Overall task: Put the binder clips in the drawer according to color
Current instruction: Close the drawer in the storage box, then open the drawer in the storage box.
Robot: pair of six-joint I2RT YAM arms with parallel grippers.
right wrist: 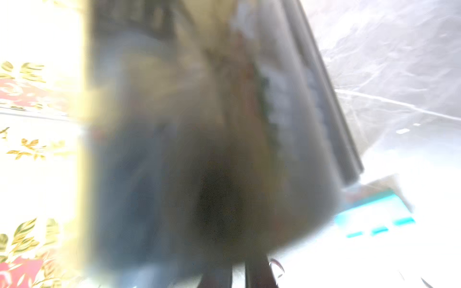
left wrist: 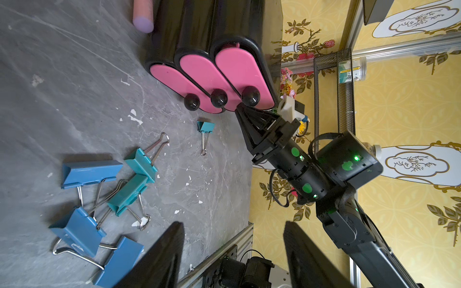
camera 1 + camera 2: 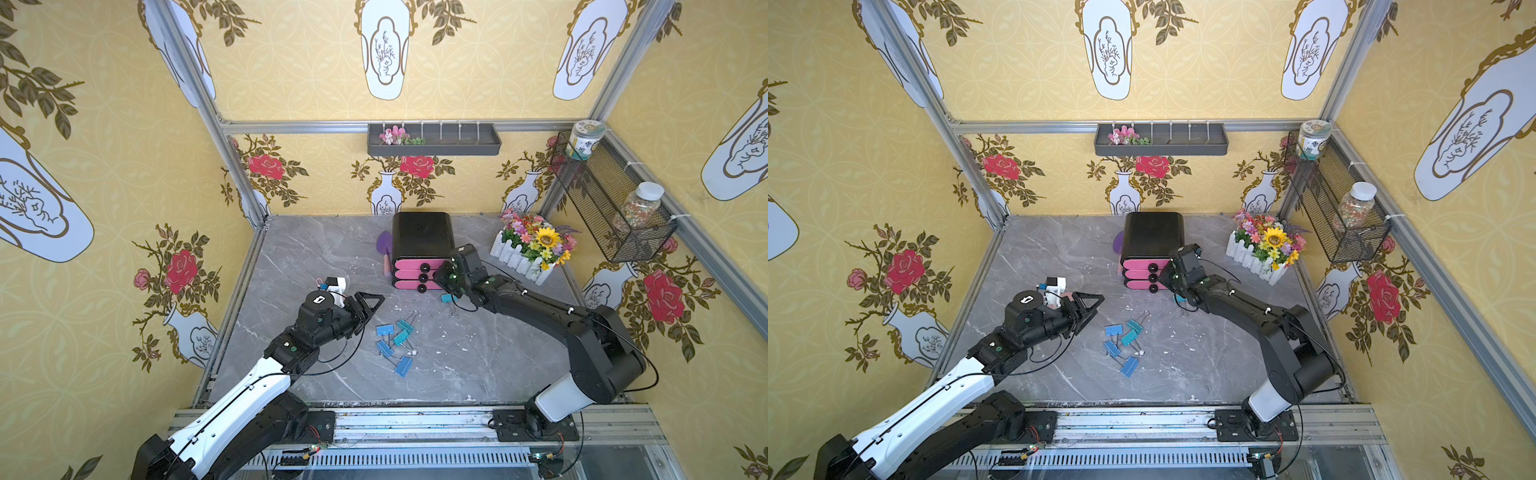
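Risk lay at the drawer [image 3: 422, 237]: all three fronts looked shut, and the right tool [image 2: 240, 109] sat at the top knob [image 2: 250, 96], its jaws nearly closed. A loose hold could slip off the round knob, or a pull could drag the whole drawer forward. One teal clip [image 2: 205, 127] lay near it; five clips [image 3: 395, 343] lay clustered on the surface [image 3: 311, 257] near the spread, empty left tool [image 3: 374, 305].

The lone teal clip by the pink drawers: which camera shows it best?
The left wrist view: the lone teal clip lies whole and sharp, handles included. In both top views the right arm covers part of it. The right wrist view gives only a teal blur.
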